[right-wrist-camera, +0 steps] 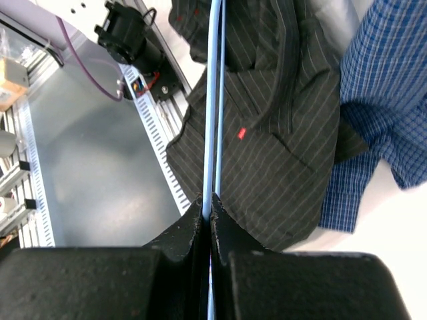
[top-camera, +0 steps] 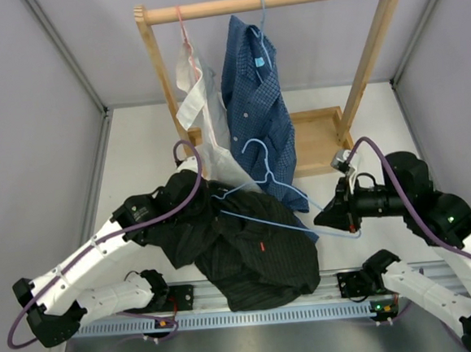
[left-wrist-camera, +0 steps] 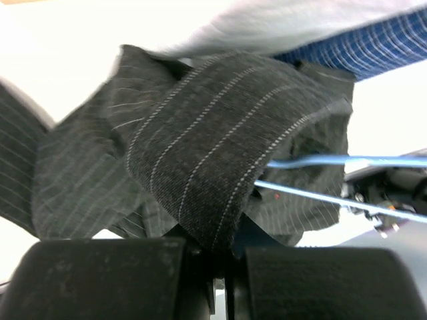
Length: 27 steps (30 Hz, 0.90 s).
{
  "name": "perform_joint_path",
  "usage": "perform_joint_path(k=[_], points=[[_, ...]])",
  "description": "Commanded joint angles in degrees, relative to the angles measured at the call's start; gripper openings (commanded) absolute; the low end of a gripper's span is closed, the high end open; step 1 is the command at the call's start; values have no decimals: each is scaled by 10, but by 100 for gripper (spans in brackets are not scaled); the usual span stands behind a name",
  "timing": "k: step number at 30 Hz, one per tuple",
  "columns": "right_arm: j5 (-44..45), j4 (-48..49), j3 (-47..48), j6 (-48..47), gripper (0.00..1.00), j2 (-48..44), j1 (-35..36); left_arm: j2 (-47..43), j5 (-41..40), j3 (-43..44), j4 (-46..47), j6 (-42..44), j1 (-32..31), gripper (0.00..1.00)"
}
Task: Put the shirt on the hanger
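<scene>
Left fingers (left-wrist-camera: 100, 280) pinch a fold of the black shirt (left-wrist-camera: 200, 147). Right fingers (right-wrist-camera: 100, 283) pinch the blue hanger (right-wrist-camera: 215, 100), which lies across the shirt.

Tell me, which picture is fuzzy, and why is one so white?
Left wrist view: the shirt near the lens looks soft, and the table behind glares plain white. Right wrist view: the hanger and pinstripes look crisp. Top external view: even light, faint shadows.

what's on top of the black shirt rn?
The light-blue hanger lies across the shirt, one end clamped in the right end effector. Its other end runs under a fold pinched by the left end effector, hidden.
</scene>
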Motion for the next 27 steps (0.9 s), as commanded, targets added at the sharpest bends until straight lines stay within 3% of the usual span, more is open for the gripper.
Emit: perform_joint_path(k=[1,7,10,15,18,23,27], points=[[-30,100,13,7,0,9,13,-11,54,21,29,5,1,0],[-50,144,47,-1,0,78,49,-6,223,57,66,53,1,0],[8,158,59,0,0,118,142,-12,246,81,66,62,0,0],[28,149,59,-52,0,148,243,-21,204,167,-21,98,1,0],[29,195,32,-53,0,125,245,-23,128,204,-80,114,0,0],[29,245,23,-49,0,125,245,-25,187,224,-99,158,0,0],[102,222,23,-86,0,126,244,-15,93,289,-169,165,0,0]])
